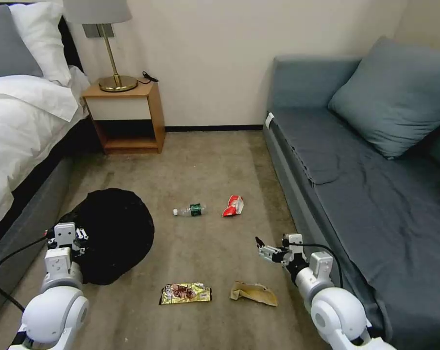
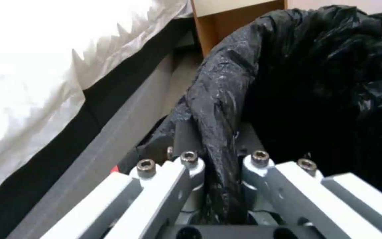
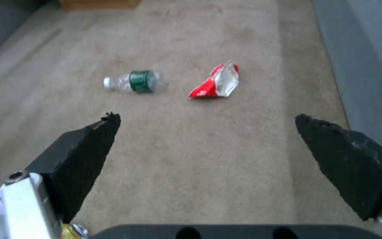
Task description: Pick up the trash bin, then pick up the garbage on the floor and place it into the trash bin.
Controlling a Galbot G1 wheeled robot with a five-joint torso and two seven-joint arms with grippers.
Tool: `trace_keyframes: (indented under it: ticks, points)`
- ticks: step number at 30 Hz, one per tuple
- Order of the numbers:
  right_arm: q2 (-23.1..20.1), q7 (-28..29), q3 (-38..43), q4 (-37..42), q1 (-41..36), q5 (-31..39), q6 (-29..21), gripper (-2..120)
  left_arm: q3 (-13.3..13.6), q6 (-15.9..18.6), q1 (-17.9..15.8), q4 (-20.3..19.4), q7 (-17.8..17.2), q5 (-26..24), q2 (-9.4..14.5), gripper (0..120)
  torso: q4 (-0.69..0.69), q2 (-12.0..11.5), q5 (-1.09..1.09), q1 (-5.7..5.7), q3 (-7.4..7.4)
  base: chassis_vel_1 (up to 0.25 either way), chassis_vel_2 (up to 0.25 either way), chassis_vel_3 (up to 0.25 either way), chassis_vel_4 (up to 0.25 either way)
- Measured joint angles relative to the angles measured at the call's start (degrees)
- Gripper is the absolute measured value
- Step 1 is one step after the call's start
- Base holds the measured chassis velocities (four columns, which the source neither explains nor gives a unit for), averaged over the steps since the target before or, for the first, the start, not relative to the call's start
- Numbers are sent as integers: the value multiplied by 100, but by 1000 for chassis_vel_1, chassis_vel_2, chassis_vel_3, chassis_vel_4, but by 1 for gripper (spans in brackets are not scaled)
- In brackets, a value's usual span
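Closest to the head camera, the two arms are seen at the lower corners, and between them the gold snack packet (image 1: pixel 185 293) and the crumpled brown paper bag (image 1: pixel 253 293) are lying on the floor (image 1: pixel 205 160), a little apart from each other. The left gripper (image 2: pixel 220 159) is clamped on the bag-covered rim of the trash bin (image 1: pixel 110 233), which is found near the bed (image 1: pixel 21 126) at the left edge of the carpet. The right gripper (image 3: pixel 206 142) is held above the carpet beside the sofa (image 1: pixel 356 160), with its fingers spread wide and nothing between them. Further on, the clear bottle (image 1: pixel 190 210) and the red snack wrapper (image 1: pixel 233 205) are lying near each other in the middle of the floor, not touching
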Motion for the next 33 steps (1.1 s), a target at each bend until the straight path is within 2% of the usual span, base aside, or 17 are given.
trace_keyframes:
  ticks: [5,13,23,25,31,33]
  points:
    - [-535,-9,-548,-297,788,232,-316,100,-44,-79,103,-134,78,189,-87,4,1,0,1,0,0,0,0,0,0]
    - [-837,-191,-1407,-853,1773,306,-404,100,52,-88,52,-156,15,379,-212,4,0,0,0,0,0,0,0,0,0]
    - [-840,-459,-2313,-1248,2592,403,-457,100,22,-154,135,-295,-36,572,-401,4,1,0,-1,0,0,0,0,0,0]
    - [-773,-520,-2764,-1448,2906,371,-473,100,1,-219,161,-315,-22,662,-469,4,1,0,0,0,0,0,0,0,0]
    - [-609,-554,-3233,-1702,3208,294,-477,100,-31,-310,190,-313,41,781,-491,4,0,0,0,0,0,0,0,0,0]
    - [-452,-582,-3608,-1929,3445,247,-477,100,-129,-364,190,-278,110,796,-444,4,1,0,-1,0,0,0,0,0,0]
